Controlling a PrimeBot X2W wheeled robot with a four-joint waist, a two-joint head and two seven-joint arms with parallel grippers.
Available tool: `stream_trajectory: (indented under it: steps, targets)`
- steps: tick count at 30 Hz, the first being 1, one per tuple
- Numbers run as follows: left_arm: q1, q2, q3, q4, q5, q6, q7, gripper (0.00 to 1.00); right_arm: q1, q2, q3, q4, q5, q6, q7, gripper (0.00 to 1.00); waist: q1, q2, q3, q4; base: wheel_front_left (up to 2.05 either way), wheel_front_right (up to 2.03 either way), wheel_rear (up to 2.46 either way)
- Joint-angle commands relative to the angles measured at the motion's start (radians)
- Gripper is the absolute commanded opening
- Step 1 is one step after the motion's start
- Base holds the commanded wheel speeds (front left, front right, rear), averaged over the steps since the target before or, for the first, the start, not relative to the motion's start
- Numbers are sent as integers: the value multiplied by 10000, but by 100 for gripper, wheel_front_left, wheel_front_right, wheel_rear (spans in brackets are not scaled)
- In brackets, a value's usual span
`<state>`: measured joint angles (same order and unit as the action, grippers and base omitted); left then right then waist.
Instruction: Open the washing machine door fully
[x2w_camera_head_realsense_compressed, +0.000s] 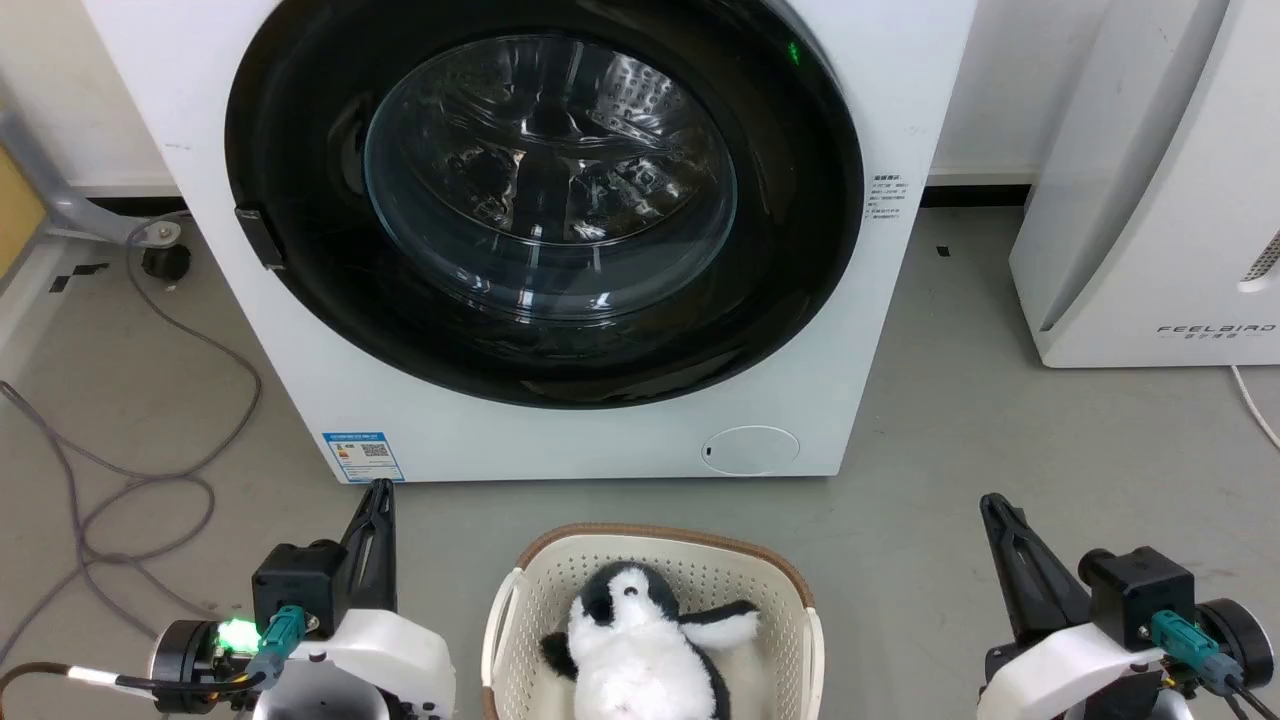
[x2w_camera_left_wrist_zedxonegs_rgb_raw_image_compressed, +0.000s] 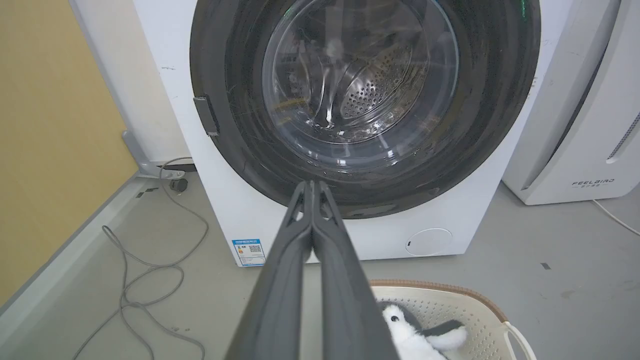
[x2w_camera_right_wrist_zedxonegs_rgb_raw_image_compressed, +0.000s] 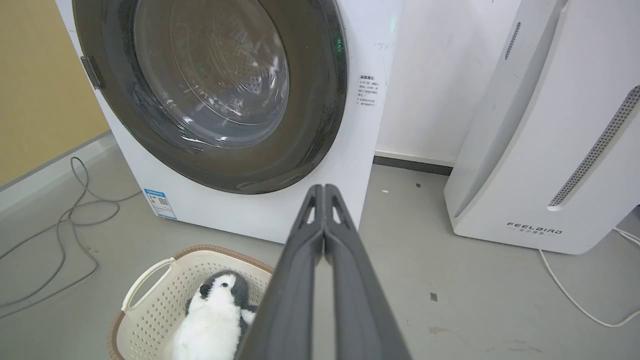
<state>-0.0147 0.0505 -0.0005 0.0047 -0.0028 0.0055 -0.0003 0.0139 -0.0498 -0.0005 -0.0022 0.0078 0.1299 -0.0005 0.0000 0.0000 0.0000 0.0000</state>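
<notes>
The white washing machine stands straight ahead, its blue sticker at the lower left. Its round glossy black door with a bulging glass centre lies flat against the front, closed, with a small dark handle tab on its left edge. The door also fills the upper part of the left wrist view, and the door sits upper left in the right wrist view. My left gripper is low at the left, shut and empty, well short of the machine. My right gripper is low at the right, shut and empty.
A cream laundry basket holding a black-and-white penguin plush sits on the floor between my grippers. A slimmer white FEELBIRD appliance stands to the right. Grey cables loop on the floor at the left. A small round white cover sits low on the machine.
</notes>
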Motion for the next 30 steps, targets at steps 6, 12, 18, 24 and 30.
stream_trajectory:
  steps: [6,12,18,24,30]
  targets:
    - [-3,-2,-11,20,-9,18,-18,100,6,0,-14,-2,15,0,-20,100,0,0,2,0,0,0,0]
    - [-15,-2,-66,31,-47,116,-143,100,-5,0,-105,-70,209,0,-145,100,0,0,19,-2,0,0,0]
    - [-23,-2,-110,16,-83,191,-248,100,-25,0,-160,-161,508,1,-249,100,0,0,32,-2,0,0,0]
    - [-26,-2,-159,-1,-120,276,-373,100,-54,-1,-227,-261,899,1,-374,100,0,0,43,5,0,0,0]
    - [-17,-2,-206,-11,-155,368,-498,100,-60,-1,-236,-310,1263,2,-499,100,0,0,49,17,0,0,0]
